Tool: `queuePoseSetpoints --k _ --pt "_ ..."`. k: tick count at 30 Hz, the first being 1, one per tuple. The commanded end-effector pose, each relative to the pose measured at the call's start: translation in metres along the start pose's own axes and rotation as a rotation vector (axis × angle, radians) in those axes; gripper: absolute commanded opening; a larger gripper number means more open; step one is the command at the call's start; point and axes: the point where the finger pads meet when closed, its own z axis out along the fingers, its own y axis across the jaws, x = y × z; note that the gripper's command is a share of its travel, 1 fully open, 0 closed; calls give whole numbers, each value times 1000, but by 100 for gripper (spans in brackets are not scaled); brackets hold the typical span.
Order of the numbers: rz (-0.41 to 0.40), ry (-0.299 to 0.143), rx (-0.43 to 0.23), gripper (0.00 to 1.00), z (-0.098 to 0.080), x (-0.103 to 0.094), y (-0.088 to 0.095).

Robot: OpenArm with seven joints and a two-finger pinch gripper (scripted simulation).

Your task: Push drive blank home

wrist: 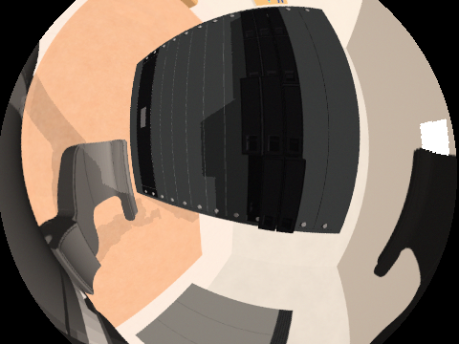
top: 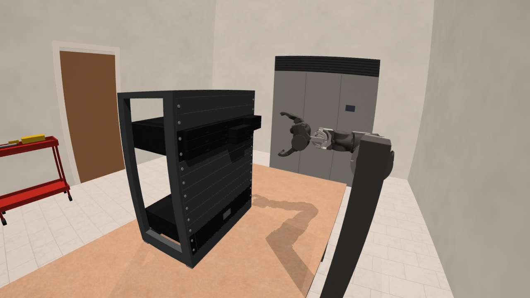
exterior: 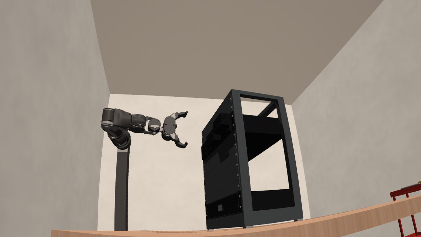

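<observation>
The black rack (top: 192, 174) stands upright on the wooden table; it also shows in the exterior view (exterior: 244, 159). The storage chassis (top: 218, 137) sits in its upper part, with dark drive blanks on the front. Some blanks stand out near the far end of the front, one at the top right (top: 254, 121) and a block lower down (top: 239, 138); I cannot tell the rows apart in the dark. My gripper (top: 282, 133) is open and empty, level with the chassis and well clear of its front, as the exterior view (exterior: 185, 128) shows. The wrist view faces the chassis front (wrist: 274, 134).
A grey cabinet (top: 326, 114) stands behind the gripper. A red cart (top: 29, 174) and a brown door (top: 90, 114) are at the left, off the table. The table's right edge runs just beside the arm's column (top: 359, 222).
</observation>
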Motion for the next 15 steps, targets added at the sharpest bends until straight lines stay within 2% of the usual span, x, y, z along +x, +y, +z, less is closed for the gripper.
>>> queuePoseSetpoints --k 1,15 --pt "-7 3 -6 100 1 0 4" --pt "-7 4 -5 100 21 -14 10"
